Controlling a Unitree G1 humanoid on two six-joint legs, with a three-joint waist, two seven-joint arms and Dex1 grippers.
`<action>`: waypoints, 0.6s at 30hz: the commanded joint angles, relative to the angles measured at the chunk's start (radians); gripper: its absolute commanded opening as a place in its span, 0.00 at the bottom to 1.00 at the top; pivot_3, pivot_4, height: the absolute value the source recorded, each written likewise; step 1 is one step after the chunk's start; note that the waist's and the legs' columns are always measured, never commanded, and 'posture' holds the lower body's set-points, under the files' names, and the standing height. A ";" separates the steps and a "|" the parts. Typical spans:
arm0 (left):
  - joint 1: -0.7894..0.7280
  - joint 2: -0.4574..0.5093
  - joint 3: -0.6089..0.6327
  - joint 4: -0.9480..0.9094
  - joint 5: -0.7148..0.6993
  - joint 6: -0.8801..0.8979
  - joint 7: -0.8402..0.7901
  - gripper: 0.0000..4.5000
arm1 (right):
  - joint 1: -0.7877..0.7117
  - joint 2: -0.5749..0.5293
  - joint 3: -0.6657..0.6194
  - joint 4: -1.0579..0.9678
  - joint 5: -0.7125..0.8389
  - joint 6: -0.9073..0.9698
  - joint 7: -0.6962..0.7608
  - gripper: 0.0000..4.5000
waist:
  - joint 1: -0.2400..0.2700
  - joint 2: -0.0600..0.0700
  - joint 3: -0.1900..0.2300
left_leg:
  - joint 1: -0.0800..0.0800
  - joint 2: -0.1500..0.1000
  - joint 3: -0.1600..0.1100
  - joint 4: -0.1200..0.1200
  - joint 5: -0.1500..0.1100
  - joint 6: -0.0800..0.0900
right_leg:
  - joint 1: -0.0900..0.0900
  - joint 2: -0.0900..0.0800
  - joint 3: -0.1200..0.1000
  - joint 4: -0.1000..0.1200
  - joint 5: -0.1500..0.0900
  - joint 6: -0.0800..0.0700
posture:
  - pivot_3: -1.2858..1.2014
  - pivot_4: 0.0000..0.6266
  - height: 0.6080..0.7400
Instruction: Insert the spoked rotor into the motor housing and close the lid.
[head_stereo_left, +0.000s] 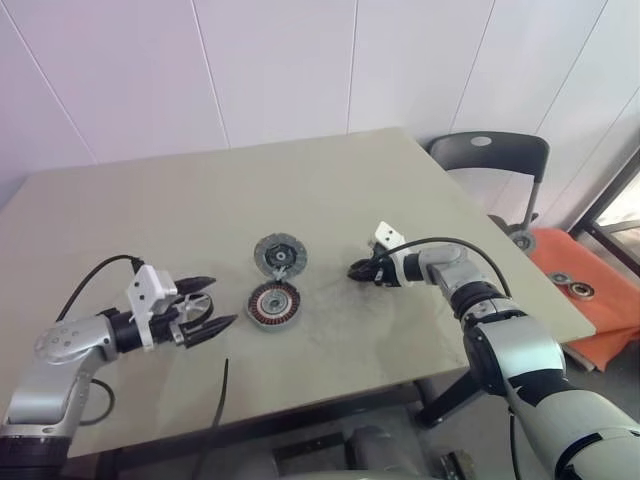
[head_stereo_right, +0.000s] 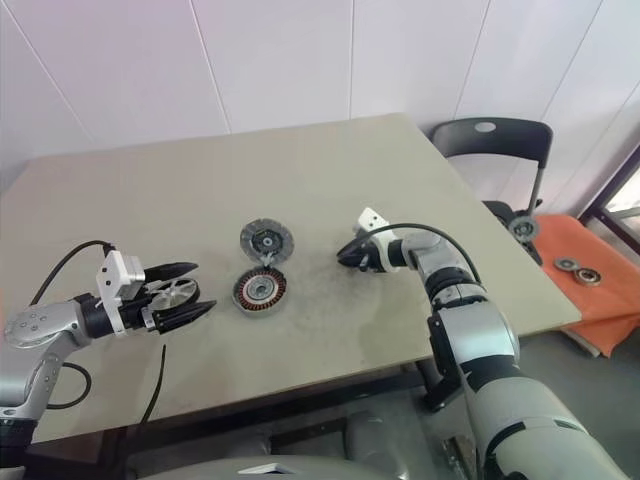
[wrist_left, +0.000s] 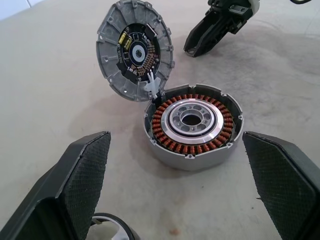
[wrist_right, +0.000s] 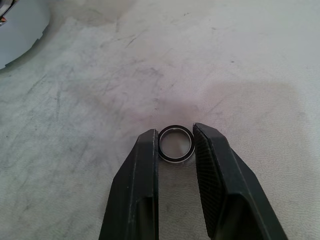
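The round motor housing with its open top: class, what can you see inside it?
Inside the silvery round motor housing sits a ring of copper-brown windings around a shiny silver centre hub with a dark middle hole. No spoked wheel sits in it. Whatever lies beneath windings and hub is covered.

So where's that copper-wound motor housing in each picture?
Left eye view: motor housing mid-table, just nearer than the lid.
Right eye view: left of centre.
Left wrist view: beyond the open left pincer.
Right wrist view: a pale curved edge, cannot tell whether it's the housing.
Shared landmark: the lid beside it.
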 joint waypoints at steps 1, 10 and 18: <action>0.013 0.009 0.034 -0.046 -0.026 -0.003 -0.007 1.00 | -0.040 0.008 -0.005 -0.038 0.025 0.009 0.092 0.14 | 0.000 0.000 0.000 | 0.000 0.000 0.000 0.000 0.000 0.000 | -0.001 0.000 0.000 0.000 0.000 0.000 | 0.52 0.00 1.00; 0.017 0.003 0.029 -0.041 -0.019 -0.010 0.000 1.00 | -0.069 0.076 0.015 -0.211 0.102 0.092 0.342 0.14 | 0.004 0.001 0.000 | -0.001 0.000 -0.001 -0.001 0.000 0.000 | -0.001 0.000 0.000 0.000 0.000 0.001 | 0.52 0.00 1.00; 0.032 -0.002 0.032 -0.065 -0.026 -0.003 0.010 1.00 | -0.066 0.126 0.051 -0.272 0.108 0.148 0.354 0.14 | 0.002 0.001 0.000 | -0.001 0.000 -0.001 -0.001 0.000 0.000 | -0.002 0.000 -0.001 0.000 0.001 -0.001 | 0.52 0.00 1.00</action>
